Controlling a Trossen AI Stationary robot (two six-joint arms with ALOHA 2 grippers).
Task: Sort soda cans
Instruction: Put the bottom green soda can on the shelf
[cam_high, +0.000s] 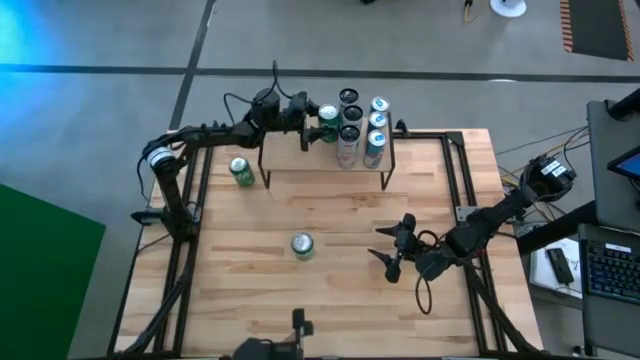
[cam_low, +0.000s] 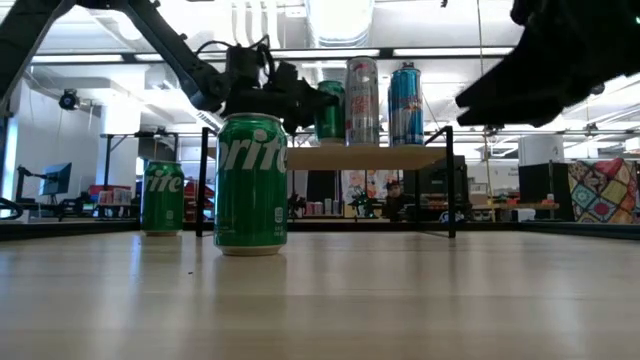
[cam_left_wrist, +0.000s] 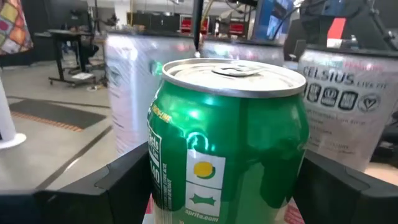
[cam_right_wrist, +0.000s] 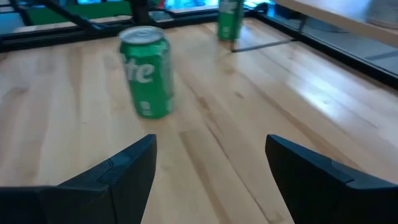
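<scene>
My left gripper (cam_high: 322, 125) reaches to the raised shelf (cam_low: 370, 157) at the table's far edge and is shut on a green can (cam_high: 331, 122). Beside that can on the shelf stand pale cans with black lids (cam_high: 349, 115) and pale blue and silver cans (cam_high: 377, 121). Two more green cans stand upright on the table, one at the far left (cam_high: 241, 172) and one near the middle (cam_high: 302, 245). My right gripper (cam_high: 388, 250) is open and empty to the right of the middle can, which shows ahead of its fingers in the right wrist view (cam_right_wrist: 147, 73). My left gripper pinches the green can's side wall (cam_left_wrist: 163, 163) between its two fingers, one on each side, well above the can's base. The fingers come level from the table's left. The can is upright over the shelf (cam_low: 330, 112); whether its base rests on the board, I cannot tell.
The shelf stands on thin black legs (cam_low: 452, 190) along the table's far edge. Black frame rails run down the table's left and right sides (cam_high: 462, 190). Bare wood lies between the two loose green cans and toward the near edge.
</scene>
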